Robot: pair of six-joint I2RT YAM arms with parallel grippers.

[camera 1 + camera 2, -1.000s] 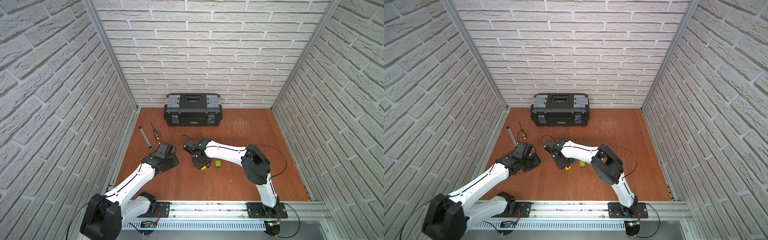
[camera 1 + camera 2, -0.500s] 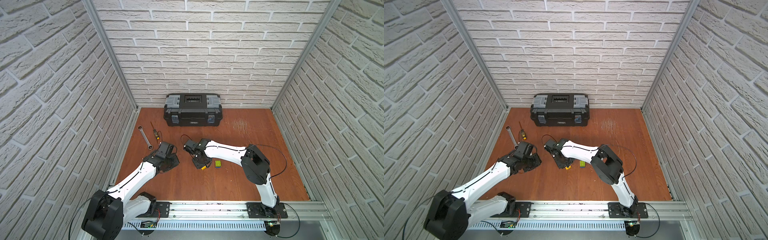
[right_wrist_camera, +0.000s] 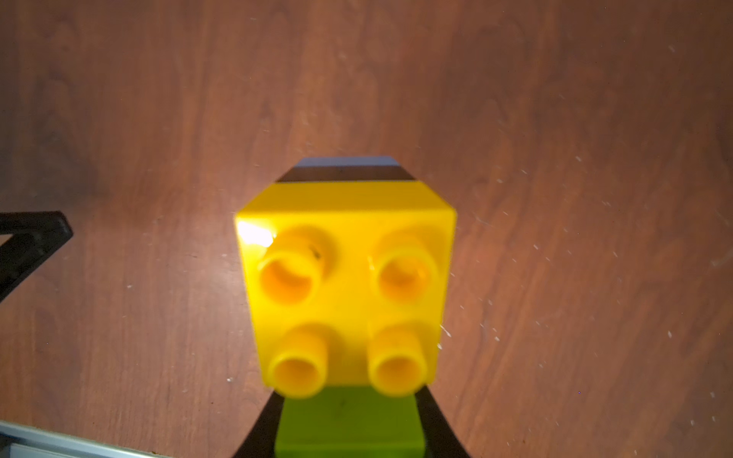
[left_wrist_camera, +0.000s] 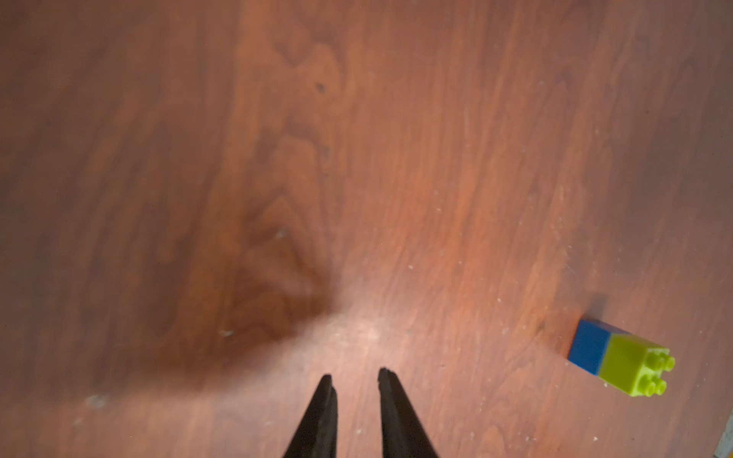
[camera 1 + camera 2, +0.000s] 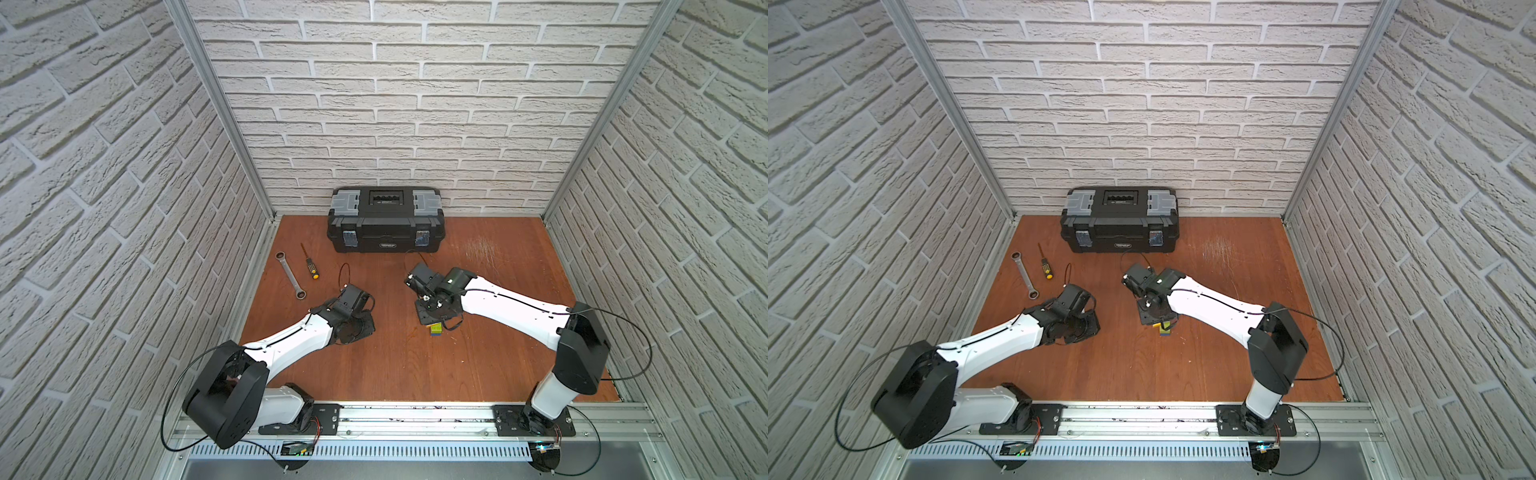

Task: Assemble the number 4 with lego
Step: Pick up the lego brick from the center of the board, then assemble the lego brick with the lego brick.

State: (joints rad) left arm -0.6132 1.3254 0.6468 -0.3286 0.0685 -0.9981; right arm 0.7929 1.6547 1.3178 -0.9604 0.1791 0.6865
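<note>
Lego (image 5: pixel 435 329) outside closed toolbox (image 5: pixel 386 220)

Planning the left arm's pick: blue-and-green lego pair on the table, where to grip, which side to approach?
Likely from above, closing on the two flat long sides of the blue-and-green lego pair, near the colour seam. It stands upright on the table, studs pointing up, so the stud end is a poor seat and the side faces stand clear.

Nothing legible anywhere. Small pale label low on the front of the black toolbox (image 5: pixel 386 220), seen in both top views, too small and blurred to read; likewise the faint marking under its lid handle.
</note>
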